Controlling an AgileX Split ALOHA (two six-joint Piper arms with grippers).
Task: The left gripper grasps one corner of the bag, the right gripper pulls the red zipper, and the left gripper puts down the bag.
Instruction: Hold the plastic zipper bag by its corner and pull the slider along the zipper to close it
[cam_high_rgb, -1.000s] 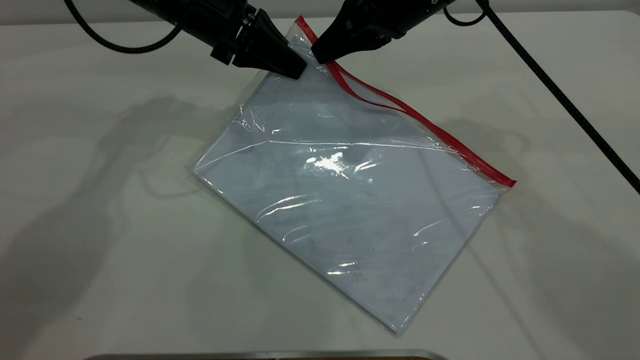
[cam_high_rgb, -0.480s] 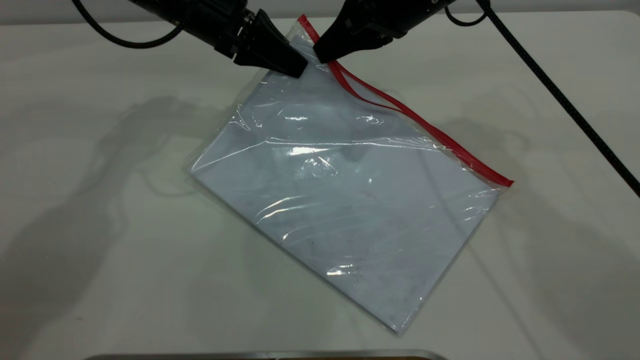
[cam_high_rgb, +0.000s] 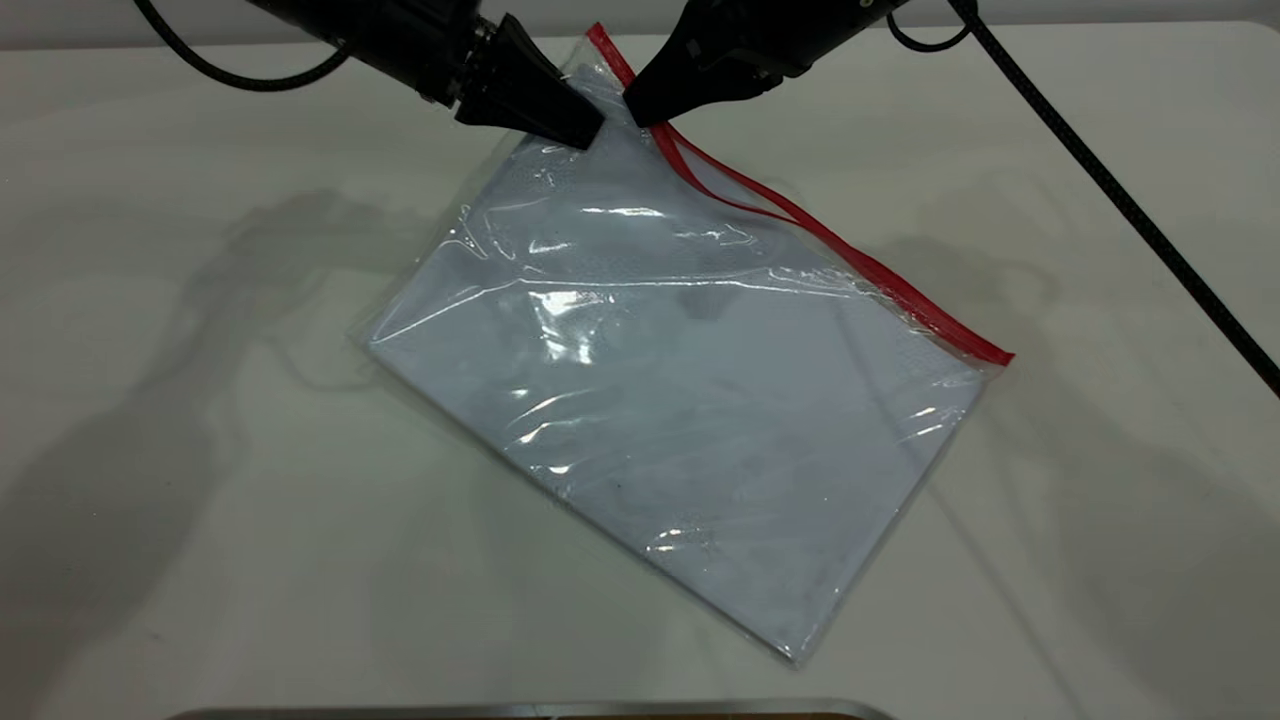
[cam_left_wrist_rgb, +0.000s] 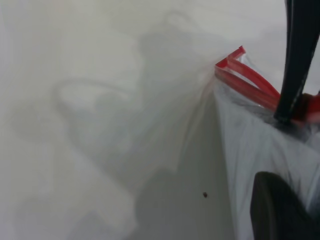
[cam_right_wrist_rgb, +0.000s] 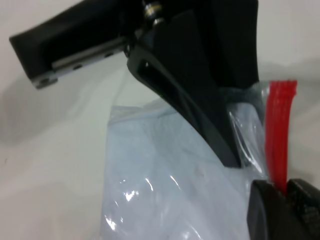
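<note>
Both pincers pinch: left pincer (cam_high_rgb: 585, 135) grips bag (cam_high_rgb: 690, 400) corner, right pincer (cam_high_rgb: 640, 110) red zipper (cam_high_rgb: 830, 240).

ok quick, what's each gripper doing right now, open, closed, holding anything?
Left gripper: closed on the far corner of the bag.
Right gripper: closed on the red zipper near that same corner.

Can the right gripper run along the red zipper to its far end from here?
Probably yes. The right gripper sits on the red zipper near the held corner, and nothing lies along the strip; the left gripper holds the bag behind it.
</note>
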